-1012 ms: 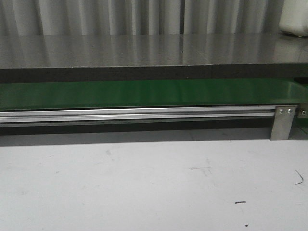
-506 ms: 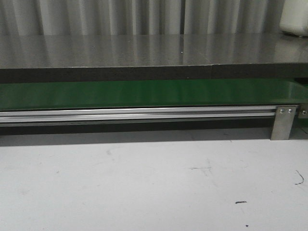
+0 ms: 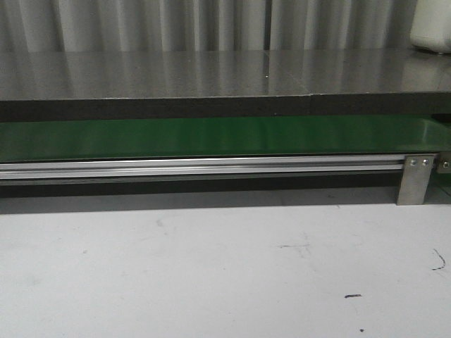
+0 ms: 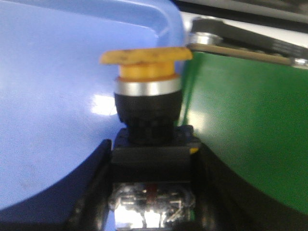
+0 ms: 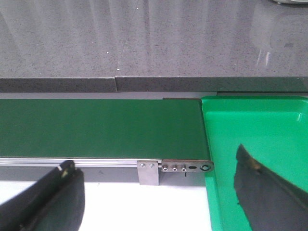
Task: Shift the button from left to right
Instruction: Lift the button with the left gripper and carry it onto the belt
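The left gripper [image 4: 151, 192] is clamped on the button [image 4: 149, 110], cap pointing away from the wrist, over the blue bin [image 4: 53, 96] beside the green belt [image 4: 250, 125]. The right gripper [image 5: 154, 202] hangs spread and empty by the green tray [image 5: 255, 125].

Button [image 4: 147, 96]: orange cap, silver ring, black body. Blue bin [image 4: 53, 96], green belt [image 3: 211, 137], green tray [image 5: 260, 139], grey speckled worktop [image 3: 211, 70].
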